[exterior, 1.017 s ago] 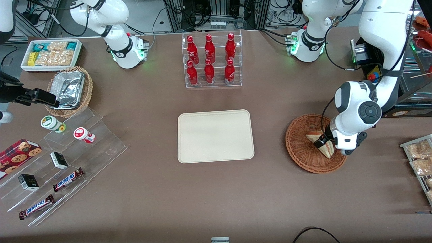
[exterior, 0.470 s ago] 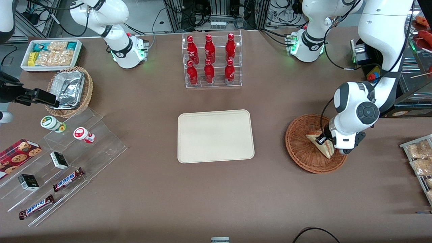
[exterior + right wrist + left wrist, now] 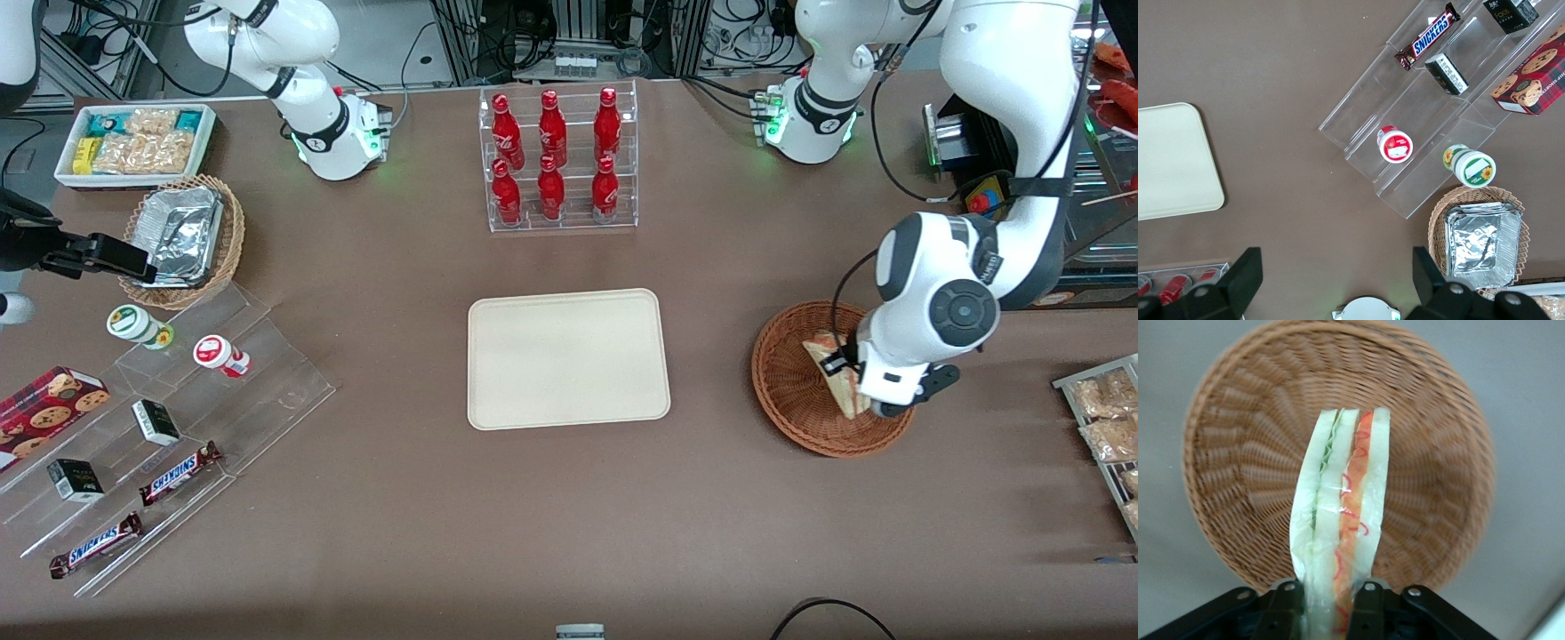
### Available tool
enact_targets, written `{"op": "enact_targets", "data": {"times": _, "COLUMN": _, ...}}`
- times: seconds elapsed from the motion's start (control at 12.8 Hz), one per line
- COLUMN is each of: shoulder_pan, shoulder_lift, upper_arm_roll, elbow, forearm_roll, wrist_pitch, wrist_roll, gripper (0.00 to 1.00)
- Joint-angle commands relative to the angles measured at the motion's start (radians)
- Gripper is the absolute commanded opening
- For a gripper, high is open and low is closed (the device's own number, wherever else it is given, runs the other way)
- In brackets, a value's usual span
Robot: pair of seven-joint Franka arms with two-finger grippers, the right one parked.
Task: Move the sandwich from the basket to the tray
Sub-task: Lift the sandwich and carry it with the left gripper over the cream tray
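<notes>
The sandwich [image 3: 1341, 520] is a plastic-wrapped wedge of pale bread with green, orange and red filling. My gripper [image 3: 1327, 603] is shut on its wide end, one black finger [image 3: 1285, 613] pressed against each side. It hangs lifted above the round reddish-brown wicker basket [image 3: 1231, 453]. From the front, the sandwich [image 3: 837, 373] shows over the basket [image 3: 791, 391] under the white wrist, with the gripper [image 3: 845, 366] holding it. The cream tray [image 3: 567, 357] lies flat mid-table, with nothing on it, well off toward the parked arm's end from the basket.
An acrylic rack of red bottles [image 3: 556, 160] stands farther from the front camera than the tray. A tan wicker basket of foil containers [image 3: 182, 238], a white snack bin [image 3: 133, 142] and acrylic steps with snacks [image 3: 169, 427] lie toward the parked arm's end. Packaged snacks [image 3: 1102, 418] sit beside the basket.
The gripper has risen with the sandwich in it, lifting the wedge off the basket floor. The wrist has shifted slightly toward the tray.
</notes>
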Motion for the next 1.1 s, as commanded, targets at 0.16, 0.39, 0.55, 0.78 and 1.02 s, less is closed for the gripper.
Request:
{"op": "enact_targets", "data": {"times": 0.16, "shoulder_pan": -0.176, "shoulder_lift": 0.046, "upper_arm_roll": 0.003, "elbow": 0.104, "forearm_roll": -0.051, "wrist_pitch": -0.030, "wrist_roll": 0.011, "gripper": 0.00}}
{"op": "enact_targets", "data": {"times": 0.39, "shoulder_pan": -0.293, "shoulder_lift": 0.112, "upper_arm_roll": 0.003, "elbow": 0.182, "forearm_roll": -0.070, "wrist_pitch": -0.029, "wrist_roll": -0.072, "gripper": 0.00}}
{"op": "enact_targets", "data": {"times": 0.55, "shoulder_pan": -0.365, "shoulder_lift": 0.171, "upper_arm_roll": 0.003, "elbow": 0.258, "forearm_roll": -0.085, "wrist_pitch": -0.030, "wrist_roll": -0.116, "gripper": 0.00}}
{"op": "enact_targets", "data": {"times": 0.78, "shoulder_pan": -0.468, "shoulder_lift": 0.285, "upper_arm_roll": 0.003, "elbow": 0.381, "forearm_roll": -0.085, "wrist_pitch": -0.027, "wrist_roll": -0.207, "gripper": 0.00}}
{"op": "enact_targets", "data": {"times": 1.02, "shoulder_pan": -0.554, "shoulder_lift": 0.377, "upper_arm_roll": 0.003, "elbow": 0.476, "forearm_roll": -0.083, "wrist_pitch": -0.017, "wrist_roll": -0.287, "gripper": 0.00}}
